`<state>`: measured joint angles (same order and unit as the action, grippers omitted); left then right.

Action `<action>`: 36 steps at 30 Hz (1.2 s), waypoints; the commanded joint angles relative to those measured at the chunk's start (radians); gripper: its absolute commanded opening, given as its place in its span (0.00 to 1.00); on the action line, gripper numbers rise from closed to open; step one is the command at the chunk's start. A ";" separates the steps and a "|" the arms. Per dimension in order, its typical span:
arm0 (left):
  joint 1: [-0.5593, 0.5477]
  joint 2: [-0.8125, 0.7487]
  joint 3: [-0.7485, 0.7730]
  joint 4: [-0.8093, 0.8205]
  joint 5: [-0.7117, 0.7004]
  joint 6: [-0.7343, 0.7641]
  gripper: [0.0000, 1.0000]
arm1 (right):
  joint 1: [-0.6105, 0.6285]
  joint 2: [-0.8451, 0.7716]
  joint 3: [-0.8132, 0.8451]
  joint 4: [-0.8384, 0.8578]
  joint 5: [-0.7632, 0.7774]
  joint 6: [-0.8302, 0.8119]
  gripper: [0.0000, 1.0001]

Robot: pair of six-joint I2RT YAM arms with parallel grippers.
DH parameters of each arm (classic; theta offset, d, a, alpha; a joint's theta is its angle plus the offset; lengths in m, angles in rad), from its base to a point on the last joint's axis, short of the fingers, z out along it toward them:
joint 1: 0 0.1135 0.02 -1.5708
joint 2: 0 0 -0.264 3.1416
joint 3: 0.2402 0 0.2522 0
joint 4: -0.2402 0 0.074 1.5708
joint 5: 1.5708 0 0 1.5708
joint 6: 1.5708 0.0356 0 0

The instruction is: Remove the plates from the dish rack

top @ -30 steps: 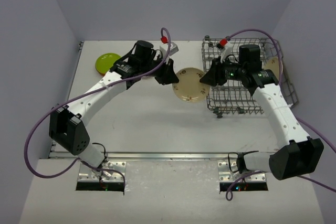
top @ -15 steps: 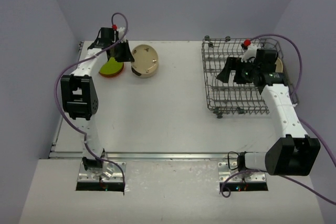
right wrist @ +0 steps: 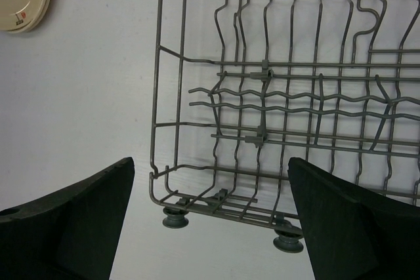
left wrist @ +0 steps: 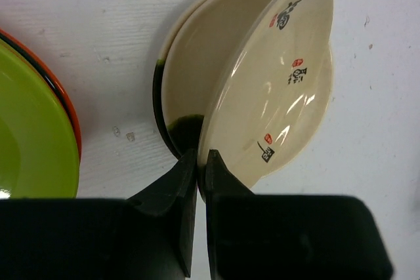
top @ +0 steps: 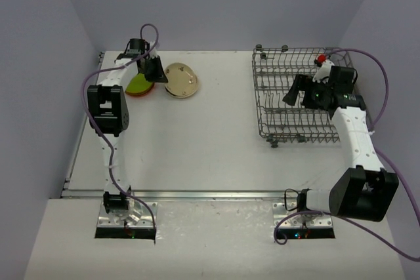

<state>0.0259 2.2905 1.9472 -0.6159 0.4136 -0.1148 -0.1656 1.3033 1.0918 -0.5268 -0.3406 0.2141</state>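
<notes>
Now | left gripper: beige plate lowered | right gripper: spread, over dish rack

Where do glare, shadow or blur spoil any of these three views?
Left wrist: white glints on the tilted beige round plastic plate and the lime green plate, otherwise sharp. Right wrist: grey wire dish rack crisp; its own black fingers are detail-less silhouettes. Top external: even, soft light, no glare.

The dish rack sits at the upper right of the tabletop. At the upper left, a left stack and a right stack of plates lie just beside each other. The top plate of the right one seems to lean tilted on it.
</notes>
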 commanded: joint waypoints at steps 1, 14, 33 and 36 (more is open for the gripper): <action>0.020 0.000 0.068 -0.028 0.044 -0.004 0.26 | -0.022 -0.022 -0.015 0.022 0.032 0.001 0.99; -0.055 -0.252 -0.076 0.005 -0.219 0.074 0.69 | -0.196 -0.026 -0.001 0.148 0.314 -0.156 0.98; -0.567 -0.753 -0.567 0.384 -0.653 0.318 0.72 | -0.288 0.248 0.154 0.379 0.504 -0.365 0.66; -0.565 -0.786 -0.583 0.384 -0.614 0.320 0.75 | -0.288 0.260 0.150 0.388 0.512 -0.351 0.66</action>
<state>-0.5478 1.5866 1.3774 -0.2994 -0.2234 0.1828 -0.4503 1.5643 1.2125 -0.2192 0.1217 -0.1264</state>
